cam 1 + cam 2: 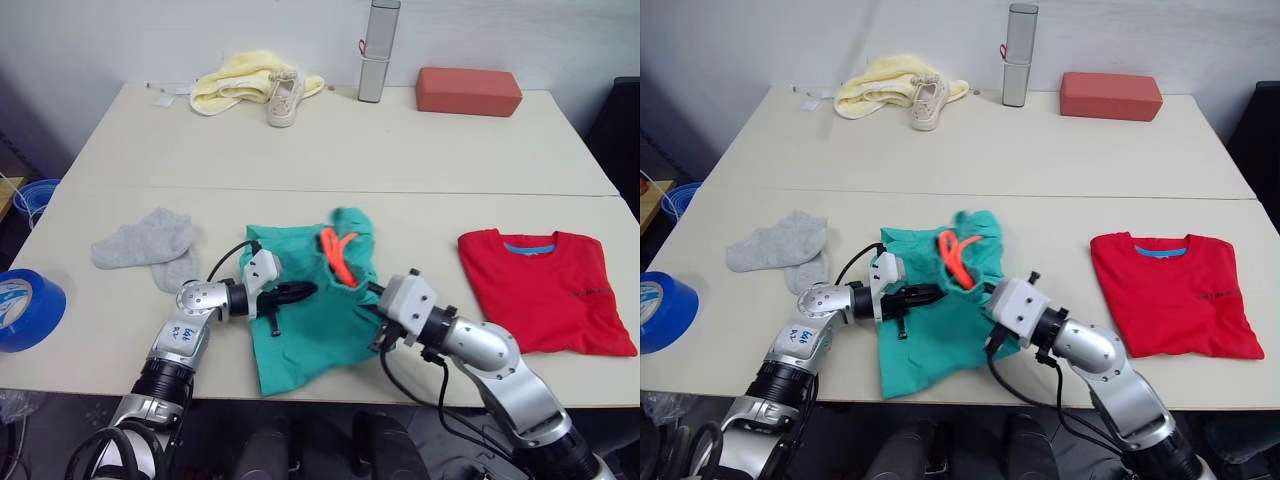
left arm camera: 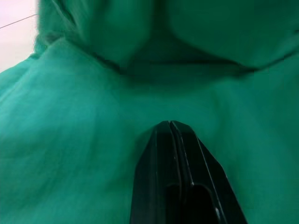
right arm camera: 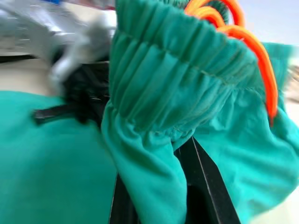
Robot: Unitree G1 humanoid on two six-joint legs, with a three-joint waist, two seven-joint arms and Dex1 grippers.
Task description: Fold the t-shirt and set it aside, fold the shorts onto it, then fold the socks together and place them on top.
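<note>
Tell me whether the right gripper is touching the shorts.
Touching. In the right wrist view the gathered waistband of the shorts is bunched between the jaws of the right gripper, which are shut on the fabric.

one red t-shirt (image 1: 545, 285), one pair of teal shorts (image 1: 305, 320), two grey socks (image 1: 150, 245), one sneaker (image 1: 284, 98), one red block (image 1: 468, 91), one tape roll (image 1: 25, 308)

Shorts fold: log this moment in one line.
t-shirt folded, aside | shorts mid-fold | right gripper pinching waistband | left gripper shut on top | socks untouched
</note>
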